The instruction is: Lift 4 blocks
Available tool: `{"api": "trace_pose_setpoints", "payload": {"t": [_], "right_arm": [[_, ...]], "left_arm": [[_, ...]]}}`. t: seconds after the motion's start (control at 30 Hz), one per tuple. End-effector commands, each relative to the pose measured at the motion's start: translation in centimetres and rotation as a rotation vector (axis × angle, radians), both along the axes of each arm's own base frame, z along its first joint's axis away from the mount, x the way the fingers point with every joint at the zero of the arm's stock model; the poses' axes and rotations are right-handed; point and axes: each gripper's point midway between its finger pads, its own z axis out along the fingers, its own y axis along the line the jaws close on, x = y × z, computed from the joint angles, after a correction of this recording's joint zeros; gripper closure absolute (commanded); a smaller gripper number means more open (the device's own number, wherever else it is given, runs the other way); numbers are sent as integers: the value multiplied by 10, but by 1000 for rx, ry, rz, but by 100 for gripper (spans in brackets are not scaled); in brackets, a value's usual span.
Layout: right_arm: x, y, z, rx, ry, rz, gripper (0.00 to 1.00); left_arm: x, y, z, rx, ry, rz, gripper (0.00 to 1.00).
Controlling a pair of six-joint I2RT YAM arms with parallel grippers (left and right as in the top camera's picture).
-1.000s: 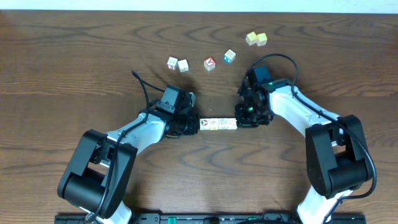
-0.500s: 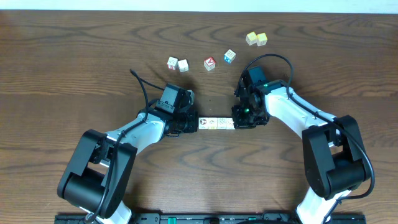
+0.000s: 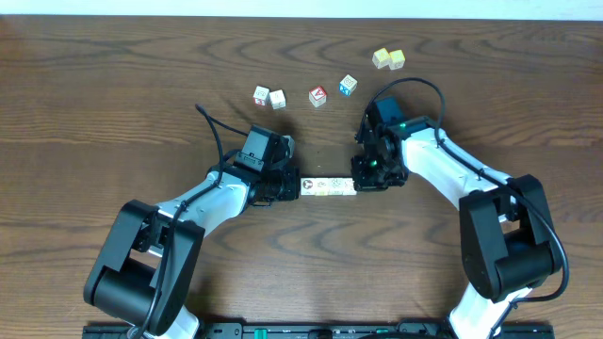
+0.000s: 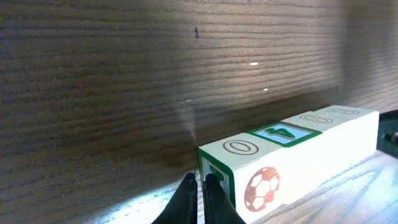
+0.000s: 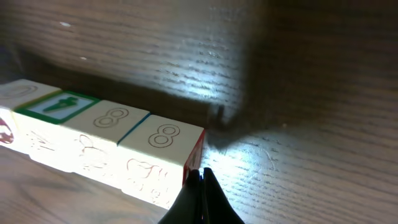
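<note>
The four blocks [image 3: 329,187] form one row, its long axis lying left-right across the worktop [image 3: 113,113]. The left hand [image 3: 296,186] and right hand [image 3: 360,183], each with fingers pressed together, butt against its opposite ends.

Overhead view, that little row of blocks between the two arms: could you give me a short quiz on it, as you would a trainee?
1. True or false: the left claw and the right claw stand side by side at the same end of the row of blocks.
2. How many blocks make up the row? A) two B) four C) six
3. Fill in: the top faces of the two blocks nearest the right claw both show the figure ___.

Key: 1 false, the claws stand at opposite ends of the row; 2 B; 3 the figure 8.
</note>
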Motion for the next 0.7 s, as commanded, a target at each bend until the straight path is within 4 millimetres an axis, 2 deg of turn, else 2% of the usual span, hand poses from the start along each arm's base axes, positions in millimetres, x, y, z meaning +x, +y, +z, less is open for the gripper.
{"api": "trace_pose_setpoints", "payload": {"t": [0.0, 0.67], "right_arm": [[9, 9, 15, 23, -33, -5, 99], [6, 18, 15, 25, -24, -21, 99]], "left_arm": [[3, -4, 10, -17, -20, -3, 93], [-4, -11, 10, -27, 10, 0, 93]]}}
